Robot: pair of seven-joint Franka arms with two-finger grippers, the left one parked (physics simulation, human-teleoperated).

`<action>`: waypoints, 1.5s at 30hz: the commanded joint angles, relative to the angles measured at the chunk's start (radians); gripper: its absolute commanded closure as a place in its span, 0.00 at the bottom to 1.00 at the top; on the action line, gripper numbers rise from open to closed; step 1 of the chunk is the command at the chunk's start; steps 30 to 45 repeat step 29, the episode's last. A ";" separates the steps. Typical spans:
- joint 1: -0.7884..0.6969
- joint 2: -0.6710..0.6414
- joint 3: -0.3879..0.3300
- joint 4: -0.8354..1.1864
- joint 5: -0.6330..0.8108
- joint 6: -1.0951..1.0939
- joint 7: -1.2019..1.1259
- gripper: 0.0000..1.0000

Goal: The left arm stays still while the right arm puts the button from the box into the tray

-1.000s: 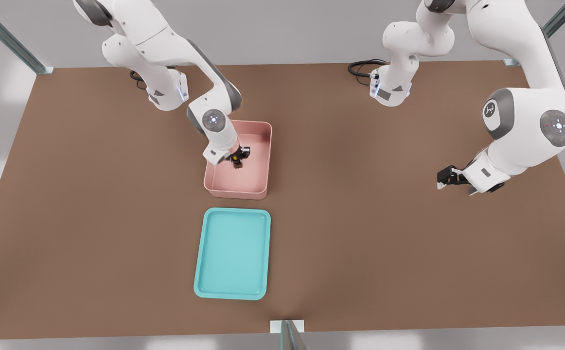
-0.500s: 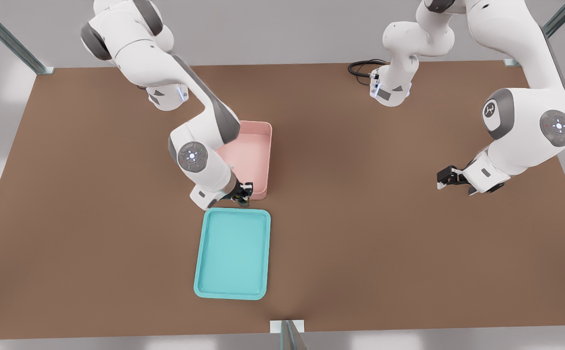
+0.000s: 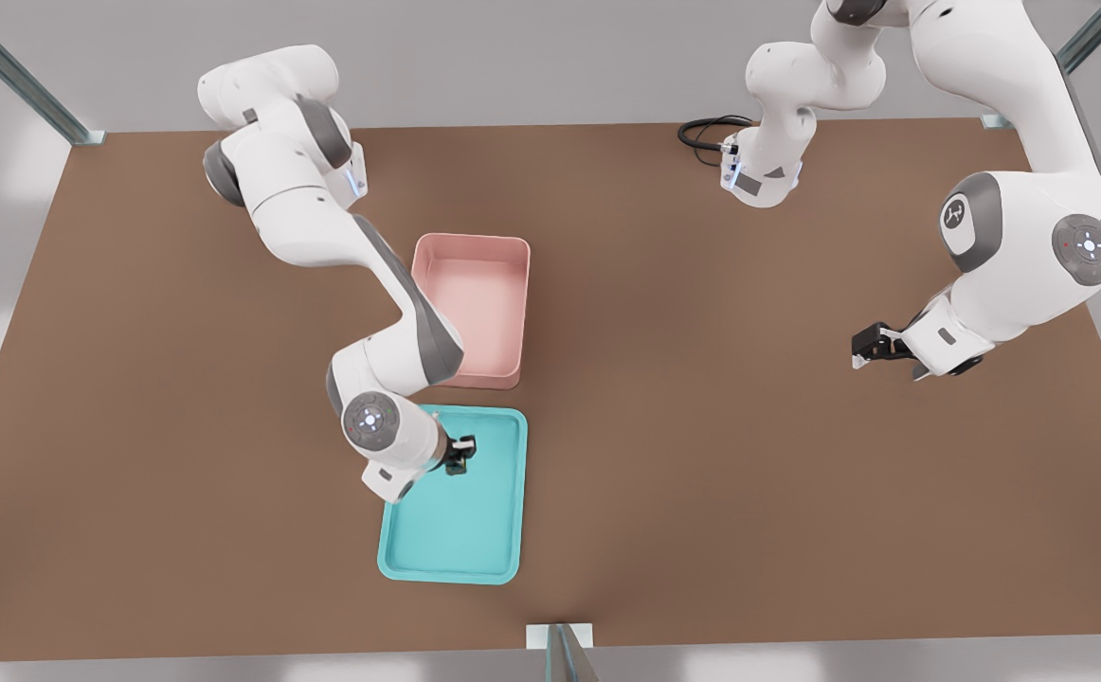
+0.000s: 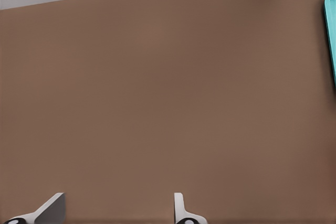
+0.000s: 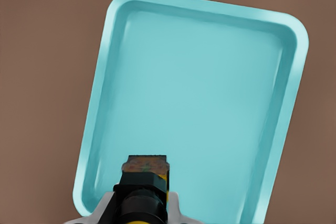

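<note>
One box (image 3: 472, 308), one tray (image 3: 489, 530), one button (image 3: 457, 465). The hand (image 3: 459, 458) pinches the button above the tray's 12 o'clock end, the box at 12 o'clock beyond.

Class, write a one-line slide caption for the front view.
The right arm's hand, shut on the button, hangs over the turquoise tray, near the pink box.

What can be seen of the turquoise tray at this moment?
The tray is a shallow turquoise rectangle with a low rim and rounded corners, smooth like plastic. It lies flat on the brown table, just in front of the pink box, apart from it. Nothing rests inside it. The gripper hangs over its box-side end, jaws shut on the button.
</note>
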 commanded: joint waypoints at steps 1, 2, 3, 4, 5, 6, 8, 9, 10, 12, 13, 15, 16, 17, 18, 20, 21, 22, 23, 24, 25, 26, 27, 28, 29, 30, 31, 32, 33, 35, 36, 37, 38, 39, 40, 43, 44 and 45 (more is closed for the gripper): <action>0.001 0.002 -0.006 0.004 -0.011 0.063 -0.231 0.55; 0.003 0.002 -0.009 0.004 -0.011 0.075 -0.230 0.41; 0.004 0.002 -0.011 0.004 -0.011 0.076 -0.219 0.31; 0.004 0.002 -0.009 0.004 -0.011 0.076 -0.216 0.26; 0.004 0.001 -0.009 0.004 -0.011 0.076 -0.213 0.23; 0.004 -0.002 -0.006 0.003 -0.007 0.070 -0.207 0.21; 0.000 -0.120 0.011 -0.003 0.002 -0.117 -0.139 0.06; -0.003 -0.172 -0.003 -0.002 -0.003 -0.227 -0.102 0.00; -0.026 -0.212 -0.004 -0.002 -0.004 -0.302 -0.099 0.00; -0.123 -0.257 -0.010 -0.003 -0.141 -0.456 -0.055 0.00; -0.216 -0.286 -0.018 -0.005 -0.179 -0.557 -0.062 0.00; -0.374 -0.344 -0.018 -0.014 -0.158 -0.588 -0.234 0.00; -0.425 -0.372 -0.017 -0.037 -0.158 -0.571 -0.309 0.00; -0.463 -0.511 -0.015 -0.277 -0.152 -0.455 -0.331 0.00; -0.459 -0.642 -0.012 -0.422 -0.072 -0.463 -0.322 0.00; -0.443 -0.643 -0.003 -0.431 -0.060 -0.477 -0.316 0.00; -0.443 -0.646 -0.003 -0.440 -0.060 -0.476 -0.313 0.00; -0.448 -0.665 -0.003 -0.479 -0.060 -0.471 -0.314 0.00; -0.450 -0.663 -0.004 -0.479 -0.061 -0.471 -0.314 0.00; -0.448 -0.662 -0.003 -0.479 -0.061 -0.471 -0.314 0.00; -0.446 -0.659 -0.003 -0.477 -0.063 -0.471 -0.314 0.00; -0.445 -0.657 -0.003 -0.477 -0.063 -0.473 -0.314 0.00; -0.445 -0.657 -0.003 -0.476 -0.064 -0.473 -0.314 0.00; -0.445 -0.657 -0.003 -0.476 -0.064 -0.474 -0.314 0.00; -0.445 -0.656 -0.003 -0.476 -0.066 -0.477 -0.314 0.00; -0.445 -0.656 -0.003 -0.476 -0.066 -0.477 -0.314 0.00; -0.445 -0.656 -0.003 -0.476 -0.066 -0.477 -0.314 0.00; -0.445 -0.656 -0.003 -0.476 -0.066 -0.477 -0.314 0.00; -0.445 -0.656 -0.003 -0.476 -0.066 -0.477 -0.314 0.00; -0.445 -0.656 -0.003 -0.476 -0.066 -0.477 -0.314 0.00; -0.445 -0.656 -0.003 -0.476 -0.066 -0.477 -0.314 0.00; -0.445 -0.656 -0.003 -0.476 -0.066 -0.477 -0.314 0.00; -0.445 -0.656 -0.003 -0.476 -0.066 -0.477 -0.314 0.00; -0.445 -0.656 -0.003 -0.476 -0.066 -0.477 -0.314 0.00; -0.445 -0.656 -0.003 -0.476 -0.066 -0.477 -0.314 0.00; -0.445 -0.656 -0.003 -0.476 -0.066 -0.477 -0.314 0.00; -0.445 -0.656 -0.003 -0.476 -0.066 -0.477 -0.314 0.00; -0.445 -0.656 -0.003 -0.476 -0.066 -0.477 -0.314 0.00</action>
